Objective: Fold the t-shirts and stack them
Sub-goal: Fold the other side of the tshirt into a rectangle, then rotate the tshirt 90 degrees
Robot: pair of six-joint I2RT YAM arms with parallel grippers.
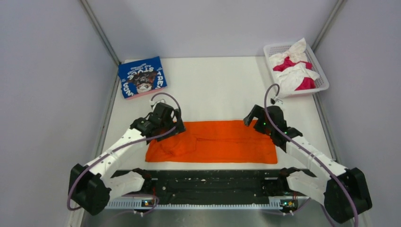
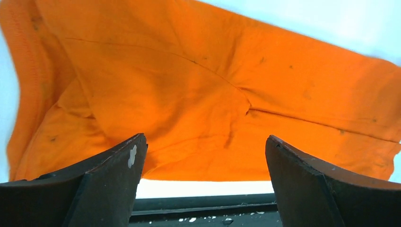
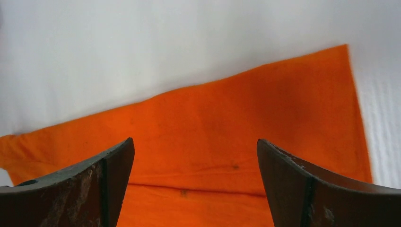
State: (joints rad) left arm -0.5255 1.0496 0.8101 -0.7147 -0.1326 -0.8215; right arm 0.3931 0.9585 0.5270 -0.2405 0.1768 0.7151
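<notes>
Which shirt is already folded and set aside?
The blue t-shirt with white lettering, a neat square at far left. The orange t-shirt lies in a long strip between the arms; the white and magenta ones sit crumpled in the basket.

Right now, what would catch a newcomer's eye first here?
The bright orange t-shirt lies as a wide band across the near middle of the table, with the left gripper and right gripper open above its ends. Next come the folded blue t-shirt at the far left corner and the white basket of white and magenta shirts at the far right.
</notes>
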